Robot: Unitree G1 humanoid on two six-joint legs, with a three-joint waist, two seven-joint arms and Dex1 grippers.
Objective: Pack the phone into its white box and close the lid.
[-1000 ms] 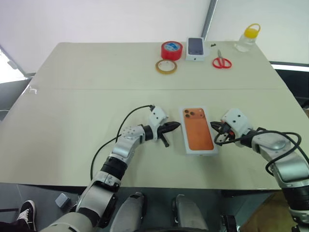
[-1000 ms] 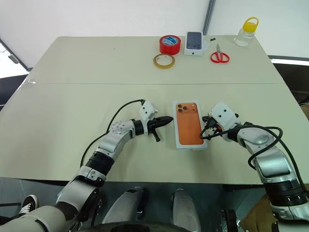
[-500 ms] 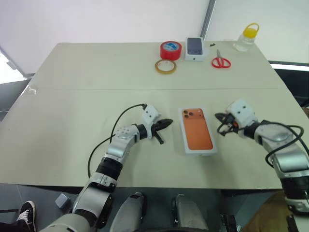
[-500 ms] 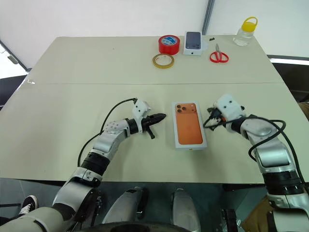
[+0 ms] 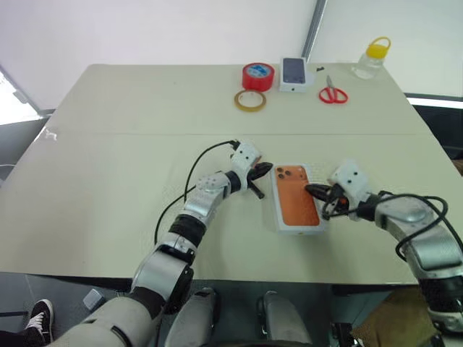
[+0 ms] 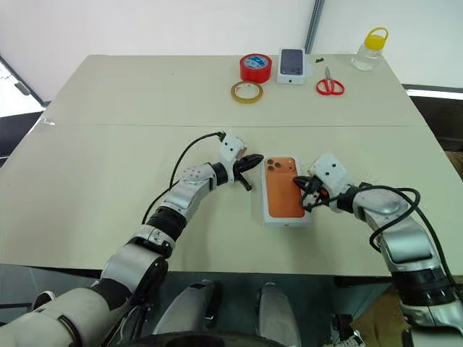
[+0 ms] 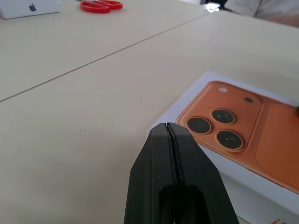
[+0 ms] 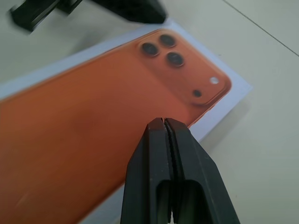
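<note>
The left gripper (image 6: 255,160) is seen pressed together, empty, just beside the camera-lens corner of the white box, at about its 10 o'clock. The right gripper (image 6: 299,183) is likewise pressed together over the box's 3 o'clock edge. The white box (image 6: 286,220) lies closed on the table (image 6: 108,166), with an orange phone pictured on its lid.

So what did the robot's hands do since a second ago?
The left hand, shut, slid across the table toward the camera-lens corner of the orange-topped white box. The right hand, also shut, pulled away from the box, then came back over its right edge. Neither took hold of anything. The box, tape rolls, scissors and bottle stayed put.
</note>
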